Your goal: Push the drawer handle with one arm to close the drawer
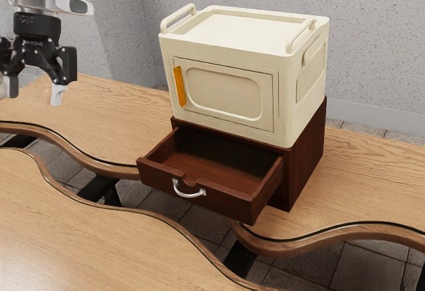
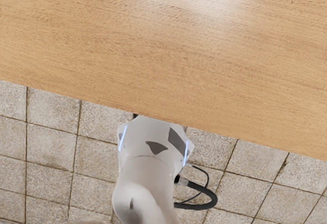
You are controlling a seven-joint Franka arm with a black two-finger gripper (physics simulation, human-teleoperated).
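Note:
In the exterior view my gripper (image 1: 34, 90) hangs at the upper left, its two fingers spread wide with nothing between them. It is well apart from the dark brown drawer (image 1: 222, 201), which is pulled out of its brown cabinet (image 1: 306, 158). The silver curved handle (image 1: 188, 193) sits on the middle of the drawer's front, and nothing touches it. The inside of the drawer that shows holds nothing.
A cream box (image 1: 229, 72) with an orange-handled door stands on top of the cabinet. The wooden tables (image 1: 80, 238) have wavy edges with a gap between them. In the wrist view are a wooden tabletop (image 2: 163, 45), the arm's white base (image 2: 153, 147) and floor tiles.

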